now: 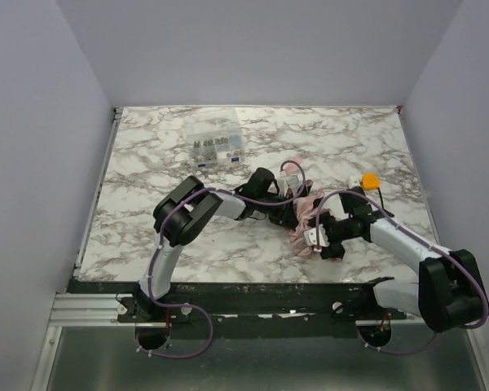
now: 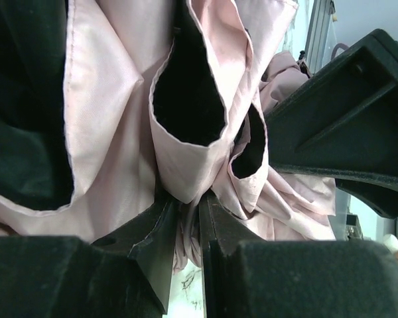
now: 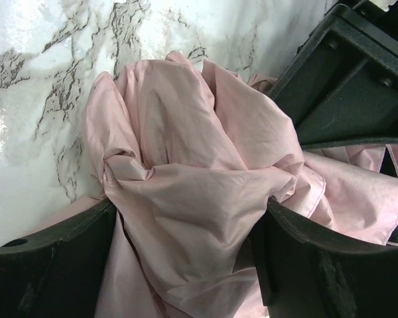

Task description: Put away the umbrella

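Observation:
The umbrella (image 1: 307, 213) is a crumpled pale pink fabric bundle lying on the marble table (image 1: 147, 212) between my two grippers. My left gripper (image 1: 288, 213) reaches in from the left. In the left wrist view its jaws (image 2: 191, 218) are nearly closed and pinch a thin fold of the pink fabric (image 2: 113, 119). My right gripper (image 1: 319, 231) comes from the right. In the right wrist view its fingers (image 3: 189, 245) stand wide and press on both sides of the thick fabric bunch (image 3: 186, 165). The shaft and handle are hidden.
A clear plastic compartment box (image 1: 214, 147) of small parts sits at the back centre. A small orange object (image 1: 370, 180) lies to the right of the grippers. The two gripper bodies are very close together; each shows in the other's wrist view, the right one (image 2: 345, 132) and the left one (image 3: 345, 79).

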